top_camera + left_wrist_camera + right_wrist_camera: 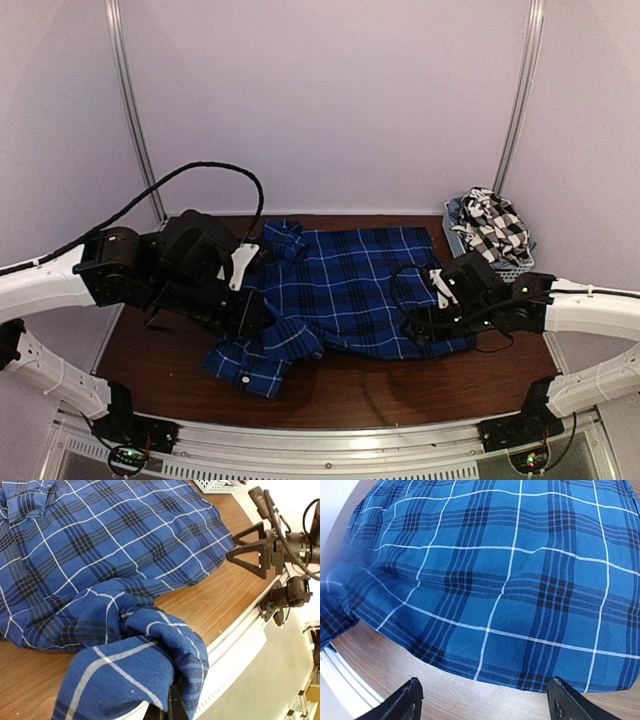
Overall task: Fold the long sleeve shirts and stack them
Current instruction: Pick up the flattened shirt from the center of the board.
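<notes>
A: What's on the counter (340, 385)?

B: A big blue plaid shirt (350, 290). It's spread over the middle, w/ the collar at the back left.

A: Any other shirt?

B: Yep, a black & white check shirt (495, 225). It's bunched up in the grey basket (452, 232) at the back right corner, apart from the blue one.

A: What's the L end effector (172, 705) doing?

B: It's clenched on a bunch of the blue shirt's left side. The cloth is lifted & hangs over it.

A: And the other one?

B: The R end effector (482, 697) is released, fingers wide apart, nothing in it. It hangs just over the blue shirt's right hem, by the bare wood.
</notes>
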